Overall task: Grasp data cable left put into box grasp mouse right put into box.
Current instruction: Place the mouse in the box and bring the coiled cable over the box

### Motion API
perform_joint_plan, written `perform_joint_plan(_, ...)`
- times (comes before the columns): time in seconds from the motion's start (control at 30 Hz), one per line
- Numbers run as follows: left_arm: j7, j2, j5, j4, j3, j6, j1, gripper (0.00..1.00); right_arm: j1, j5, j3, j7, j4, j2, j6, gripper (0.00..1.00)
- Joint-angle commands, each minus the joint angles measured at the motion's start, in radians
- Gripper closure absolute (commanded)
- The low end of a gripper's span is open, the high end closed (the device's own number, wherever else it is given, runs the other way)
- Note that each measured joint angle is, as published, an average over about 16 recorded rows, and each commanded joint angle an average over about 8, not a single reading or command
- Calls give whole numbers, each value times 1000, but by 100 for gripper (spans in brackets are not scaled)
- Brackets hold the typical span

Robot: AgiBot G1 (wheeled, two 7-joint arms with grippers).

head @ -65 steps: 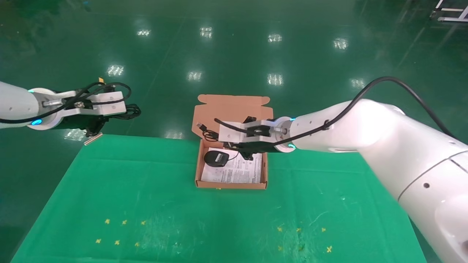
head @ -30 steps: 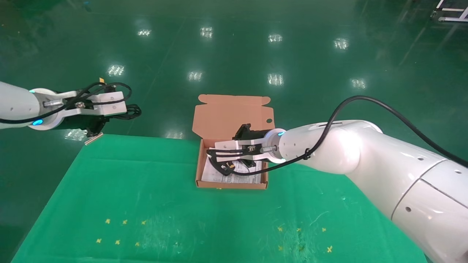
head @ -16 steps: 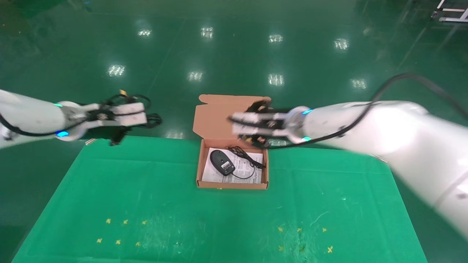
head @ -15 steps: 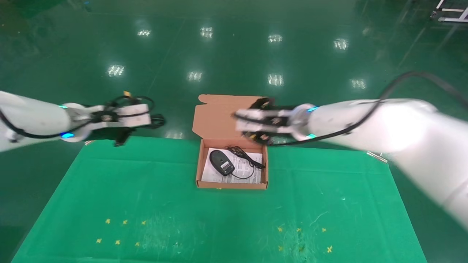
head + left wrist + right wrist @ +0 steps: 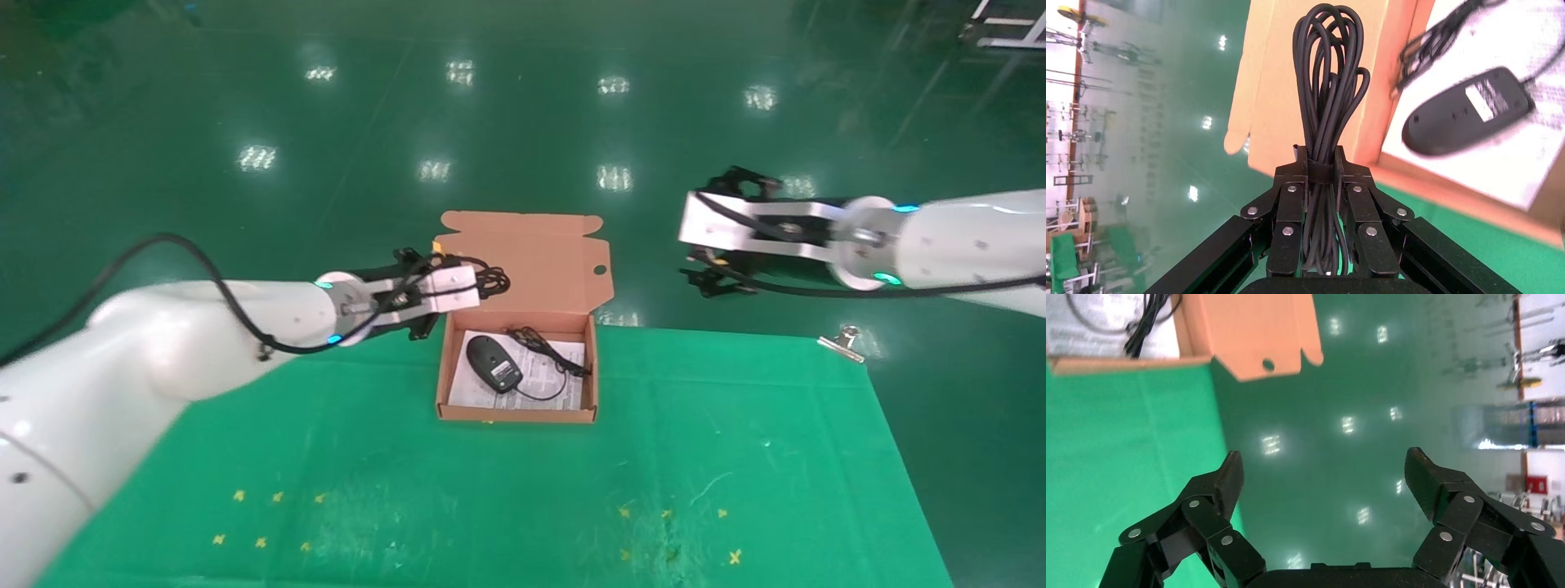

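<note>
The orange-brown box [image 5: 442, 374] stands open at the far middle of the green cloth, lid [image 5: 523, 261] raised. Inside, the black mouse [image 5: 493, 363] lies on a printed sheet, its cord [image 5: 549, 353] beside it. My left gripper [image 5: 478, 286] hovers at the box's far left corner, shut on the data cable [image 5: 493, 282]. In the left wrist view the cable [image 5: 1326, 92] juts out past the fingers [image 5: 1288, 202], over the lid, with the mouse [image 5: 1468, 110] off to one side. My right gripper [image 5: 709, 237] hangs open and empty beyond the table's far right edge; the right wrist view shows its fingers [image 5: 1223, 478] spread wide.
A metal clip [image 5: 842, 341] sits on the cloth's far right corner. Small yellow marks [image 5: 270, 518] dot the near part of the cloth. The shiny green floor [image 5: 523, 122] lies beyond the table. The right wrist view shows the lid [image 5: 1254, 331] with its round hole.
The left arm has swung right with the data cable, from far left to the box's corner. The right gripper has let go of the mouse's cord and pulled away to the right.
</note>
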Motion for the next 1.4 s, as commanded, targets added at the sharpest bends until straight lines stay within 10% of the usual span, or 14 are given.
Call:
perform_joint_plan(0.03, 53, 42, -26, 63, 0, -41, 4, 100, 5, -16, -2, 31, 45, 46, -9, 0)
perform_joint_plan(0.5, 270, 66, -315, 71, 80, -70, 22, 100, 1, -149, -11, 233, 243, 194, -49, 0)
perform_joint_plan(0.77, 331, 70, -386, 68, 117, -72, 21, 0, 2, -177, -12, 259, 262, 202, -53, 0)
perform_joint_plan(1.4, 320, 39, -358, 37, 102, -113, -32, 0, 20, -183, 0, 244, 214, 179, -28, 0)
